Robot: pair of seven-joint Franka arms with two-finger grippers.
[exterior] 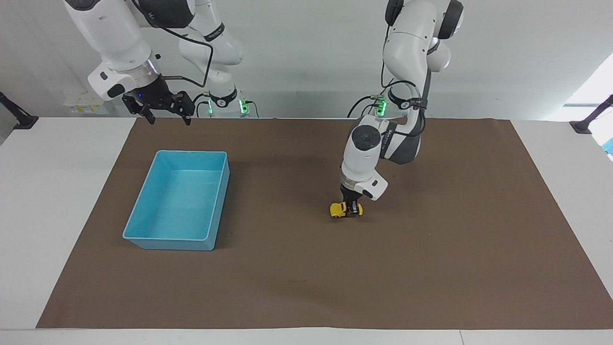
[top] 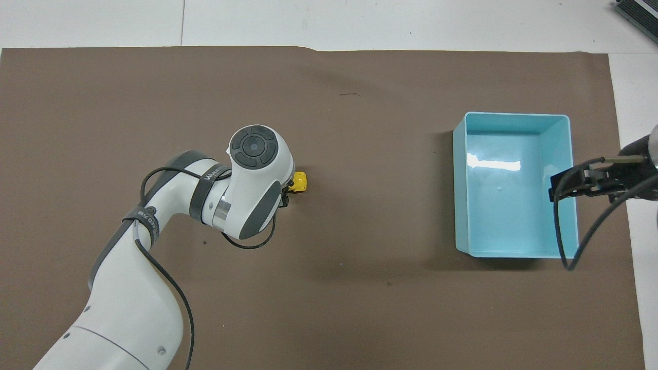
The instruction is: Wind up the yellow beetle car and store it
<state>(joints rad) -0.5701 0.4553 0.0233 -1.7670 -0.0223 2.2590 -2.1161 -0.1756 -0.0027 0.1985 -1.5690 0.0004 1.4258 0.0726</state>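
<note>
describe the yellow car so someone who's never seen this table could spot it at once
On the brown mat, look toward the left arm's end from the blue bin, near the mat's middle. The yellow beetle car sits on the mat, with the left gripper shut on it. It is tiny, rounded and the only bright yellow thing here.
</note>
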